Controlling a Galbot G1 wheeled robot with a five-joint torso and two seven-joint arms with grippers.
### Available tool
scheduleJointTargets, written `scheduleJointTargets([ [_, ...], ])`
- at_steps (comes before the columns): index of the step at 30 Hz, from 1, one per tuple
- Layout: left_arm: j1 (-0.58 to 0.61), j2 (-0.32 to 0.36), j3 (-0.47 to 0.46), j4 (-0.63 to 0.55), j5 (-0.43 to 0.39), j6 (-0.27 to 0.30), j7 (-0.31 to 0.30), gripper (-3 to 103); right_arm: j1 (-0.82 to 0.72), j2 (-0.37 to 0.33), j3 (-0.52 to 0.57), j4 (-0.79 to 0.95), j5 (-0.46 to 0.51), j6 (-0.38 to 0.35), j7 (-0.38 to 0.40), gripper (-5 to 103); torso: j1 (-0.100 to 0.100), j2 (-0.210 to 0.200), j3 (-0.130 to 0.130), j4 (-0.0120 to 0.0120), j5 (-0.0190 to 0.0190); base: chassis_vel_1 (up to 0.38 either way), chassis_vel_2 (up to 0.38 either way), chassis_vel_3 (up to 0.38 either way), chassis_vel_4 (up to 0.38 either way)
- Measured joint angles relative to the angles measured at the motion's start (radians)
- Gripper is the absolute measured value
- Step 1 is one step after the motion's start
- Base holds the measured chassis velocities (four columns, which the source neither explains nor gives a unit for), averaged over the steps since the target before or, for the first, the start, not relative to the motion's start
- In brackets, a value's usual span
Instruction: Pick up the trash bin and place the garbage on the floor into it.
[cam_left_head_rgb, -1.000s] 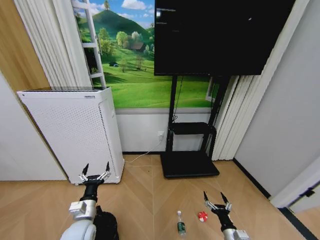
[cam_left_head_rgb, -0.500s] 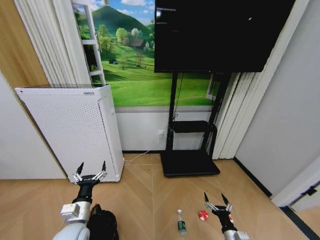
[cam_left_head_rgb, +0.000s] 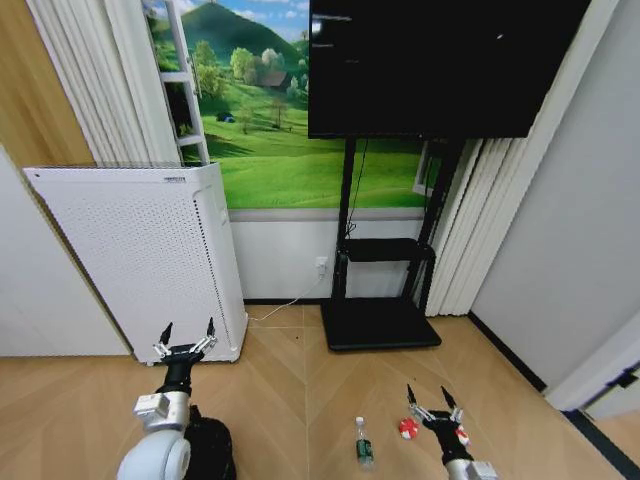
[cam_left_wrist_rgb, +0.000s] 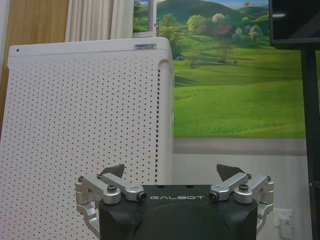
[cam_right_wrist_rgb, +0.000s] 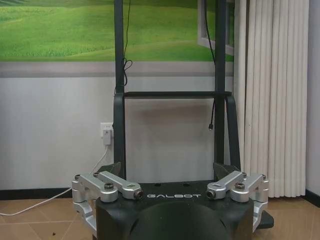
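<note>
The trash bin (cam_left_head_rgb: 208, 452), black mesh, stands on the floor (cam_left_head_rgb: 290, 400) at the lower left, partly hidden behind my left arm. My left gripper (cam_left_head_rgb: 187, 332) is raised above and beyond it, open and empty, pointing at the white air purifier (cam_left_wrist_rgb: 85, 130). Of the garbage, a clear bottle with a green label (cam_left_head_rgb: 362, 446) lies on the floor, a red-and-white wrapper (cam_left_head_rgb: 407, 429) just right of it, and another wrapper (cam_left_head_rgb: 461, 437) peeks out beside my right arm. My right gripper (cam_left_head_rgb: 426, 396) hovers open over the wrappers. Each wrist view shows its own gripper open: left gripper (cam_left_wrist_rgb: 172, 172), right gripper (cam_right_wrist_rgb: 169, 170).
The air purifier (cam_left_head_rgb: 140, 260) stands against the wall at the left. A black TV stand (cam_left_head_rgb: 380, 325) with a flat base and a large screen (cam_left_head_rgb: 440, 70) is ahead, with a black cable hanging loose. White curtains (cam_right_wrist_rgb: 275, 95) hang on the right.
The whole head picture has shifted slightly, so the camera moved. My left arm swayed a little left and back. Both grippers remain open and the garbage lies where it was.
</note>
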Motion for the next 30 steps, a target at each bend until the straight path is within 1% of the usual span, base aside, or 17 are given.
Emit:
scheduleJointTargets([
  [1, 0.000, 0.000, 0.000, 0.000, 0.000, 0.000, 0.000, 100, 0.000, 0.000, 0.000, 0.000, 0.000, 0.000, 0.000, 100, 0.000, 0.000, 0.000, 0.0000, 0.0000, 0.000, 0.000, 0.000, 0.000],
  [3, -0.004, 0.000, -0.002, 0.013, -0.001, -0.001, 0.000, 100, -0.002, 0.000, 0.001, -0.003, -0.002, 0.000, 0.000, 100, -0.008, -0.023, -0.015, 0.0000, 0.0000, 0.000, 0.000, 0.000, 0.000],
  [4, -0.004, 0.000, -0.002, 0.013, -0.001, -0.001, 0.000, 100, -0.002, 0.000, 0.001, -0.003, -0.002, 0.000, 0.000, 100, -0.008, -0.023, -0.015, 0.0000, 0.0000, 0.000, 0.000, 0.000, 0.000],
  [6, 0.001, 0.000, -0.003, 0.018, -0.001, -0.006, 0.000, 100, -0.003, 0.000, 0.000, -0.003, -0.005, 0.000, 0.000, 100, -0.014, -0.040, -0.026, 0.0001, 0.0000, 0.000, 0.000, 0.000, 0.000],
  [11, 0.002, -0.001, -0.004, 0.039, 0.001, -0.011, 0.000, 100, -0.003, 0.000, -0.001, -0.003, -0.007, 0.000, 0.000, 100, -0.020, -0.057, -0.037, 0.0001, 0.0001, 0.000, 0.000, 0.000, 0.000],
  [13, -0.009, -0.001, -0.010, 0.076, 0.013, -0.020, 0.000, 100, -0.003, 0.000, -0.001, -0.003, -0.007, 0.000, 0.000, 100, -0.024, -0.069, -0.045, 0.0001, 0.0000, 0.000, 0.000, 0.000, 0.000],
  [14, -0.009, -0.001, -0.010, 0.076, 0.013, -0.020, 0.000, 100, -0.003, 0.000, -0.001, -0.003, -0.007, 0.000, 0.000, 100, -0.024, -0.069, -0.045, 0.0001, 0.0000, 0.000, 0.000, 0.000, 0.000],
  [17, -0.012, 0.000, -0.012, 0.104, 0.025, -0.024, 0.000, 100, -0.005, -0.002, -0.001, -0.002, -0.007, 0.001, 0.000, 100, -0.030, -0.086, -0.056, 0.0001, 0.0000, 0.000, 0.000, 0.000, 0.000],
  [20, -0.012, -0.001, -0.012, 0.108, 0.028, -0.025, 0.000, 100, -0.005, -0.003, -0.001, -0.002, -0.007, 0.002, 0.000, 100, -0.032, -0.092, -0.059, 0.0001, 0.0000, 0.000, 0.000, 0.000, 0.000],
  [23, -0.010, -0.004, -0.010, 0.112, 0.036, -0.026, 0.000, 100, -0.005, -0.003, -0.001, -0.004, -0.007, 0.003, 0.000, 100, -0.039, -0.112, -0.073, 0.0001, 0.0000, 0.000, 0.000, 0.000, 0.000],
  [30, -0.006, -0.006, -0.010, 0.111, 0.038, -0.028, 0.000, 100, -0.003, -0.001, -0.001, -0.005, -0.007, 0.005, -0.001, 100, -0.046, -0.134, -0.089, 0.0001, 0.0001, 0.000, 0.000, 0.000, 0.000],
])
